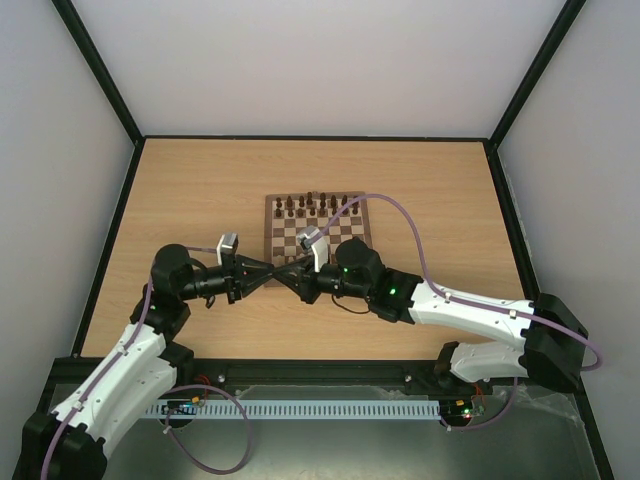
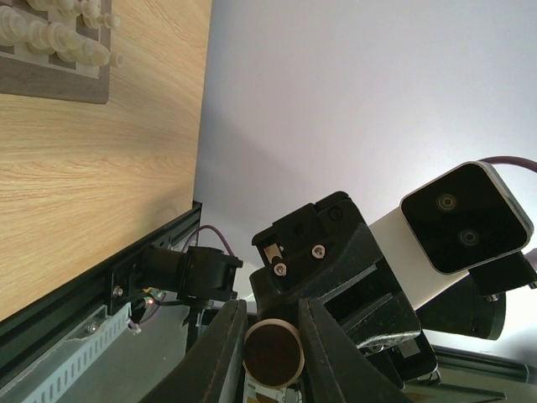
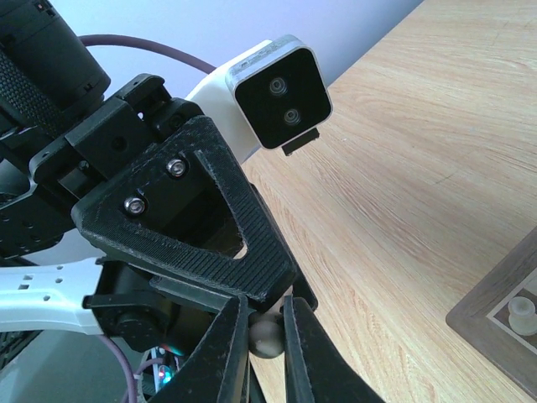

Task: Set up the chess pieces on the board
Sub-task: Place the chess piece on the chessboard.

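Where the two arms meet, just off the near left corner of the board (image 1: 285, 235), one pale chess piece (image 2: 273, 353) is caught between both claws. The left claw (image 2: 270, 312) pinches it at its round flat base, and the right claw (image 3: 267, 304) is pressed together on its small rounded head. Dark pieces (image 1: 310, 205) stand in rows along the board's far edge, and the left wrist view shows pale pieces (image 2: 59, 34) in rows beside the brown border. The checkered board lies mid-worktop (image 1: 200, 190) on pale wood grain, inside a black frame (image 1: 100, 75) and plain white walls (image 1: 320, 60).
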